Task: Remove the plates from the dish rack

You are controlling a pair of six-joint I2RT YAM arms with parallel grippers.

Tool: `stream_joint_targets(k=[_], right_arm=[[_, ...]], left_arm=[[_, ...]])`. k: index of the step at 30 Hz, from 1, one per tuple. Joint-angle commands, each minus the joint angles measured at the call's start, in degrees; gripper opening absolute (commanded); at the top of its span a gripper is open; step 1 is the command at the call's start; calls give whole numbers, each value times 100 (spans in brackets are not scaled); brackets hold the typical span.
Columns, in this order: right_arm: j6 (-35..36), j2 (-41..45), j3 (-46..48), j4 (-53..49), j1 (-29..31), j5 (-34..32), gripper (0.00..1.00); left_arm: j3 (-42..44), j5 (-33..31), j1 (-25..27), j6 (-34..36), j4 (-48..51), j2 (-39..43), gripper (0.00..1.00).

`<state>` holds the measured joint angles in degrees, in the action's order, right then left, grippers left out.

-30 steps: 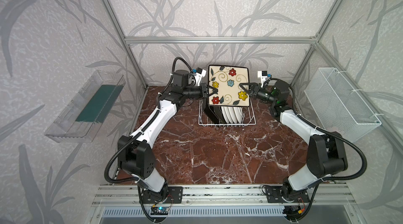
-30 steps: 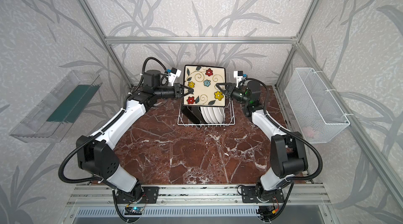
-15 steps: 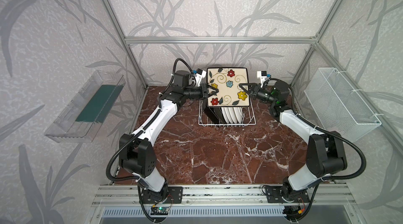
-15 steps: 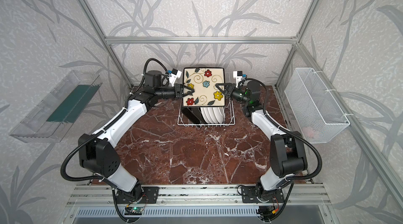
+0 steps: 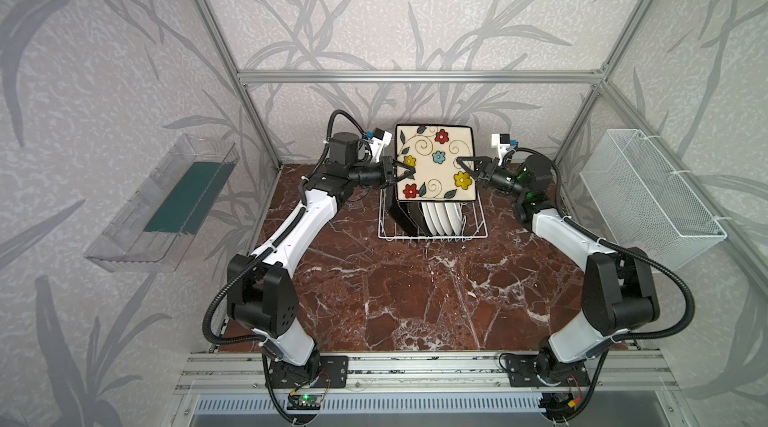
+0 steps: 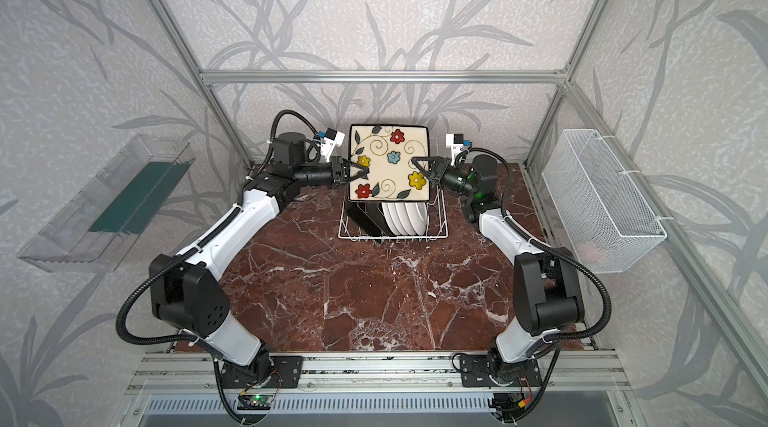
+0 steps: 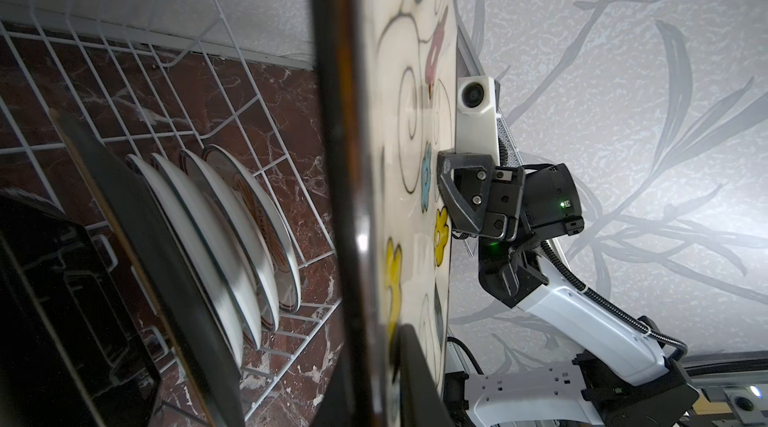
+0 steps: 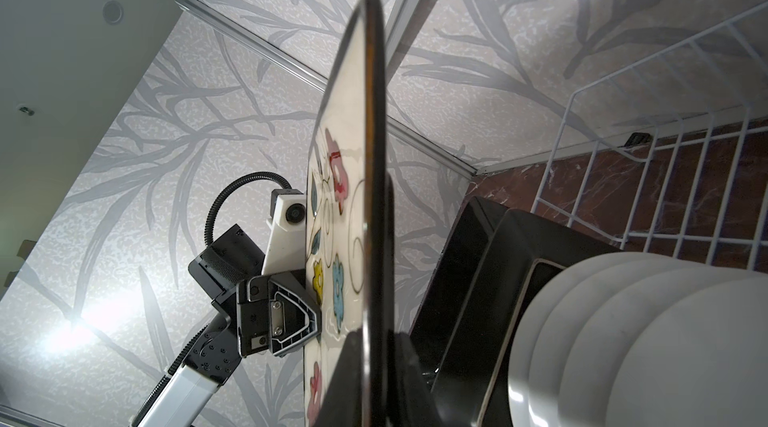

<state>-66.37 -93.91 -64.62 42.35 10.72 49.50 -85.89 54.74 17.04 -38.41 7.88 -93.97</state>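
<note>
One plate [image 5: 434, 163] above the dish rack [image 5: 474, 222], other plates [image 5: 440, 217] inside it

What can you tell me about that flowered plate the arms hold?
The flowered plate is square with rounded corners, glossy, ceramic-looking: cream face with red, yellow and blue flowers, dark rim and back. It hangs roughly upright above the dish rack, pinched at opposite side edges by the left gripper and right gripper.

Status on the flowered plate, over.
Left gripper and right gripper shut on opposite edges of square cream flowered plate. Plate held above white wire dish rack. Nothing blocking it.
</note>
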Motion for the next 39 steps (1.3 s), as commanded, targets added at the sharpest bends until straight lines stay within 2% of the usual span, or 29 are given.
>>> stream_joint_targets(k=[1,6,9,13,21,28,34,36,39], right_arm=[[-114,21,-38,613,114,182,2],[269,157,-56,74,113,66,23],[496,248,-104,-360,114,25,25],[499,244,-134,-416,114,15,26],[535,229,-120,-511,97,-58,47],[1003,430,-200,-1148,88,-226,61],[1563,706,-364,-2023,-16,-372,82],[1756,832,-421,-2364,-39,-444,97],[2059,1023,-489,-2849,-70,-568,99]], left_arm=[[-140,220,107,88,-628,85,0],[-86,11,94,161,-638,243,0],[-86,-50,72,174,-642,292,0],[-39,-95,63,82,-761,302,0],[63,-244,1,-76,-952,367,0],[134,-385,-40,-201,-1095,438,0],[-22,-363,-84,-202,-968,416,0],[-85,-335,-99,-203,-958,430,0],[-179,-332,-121,-202,-912,428,0]])
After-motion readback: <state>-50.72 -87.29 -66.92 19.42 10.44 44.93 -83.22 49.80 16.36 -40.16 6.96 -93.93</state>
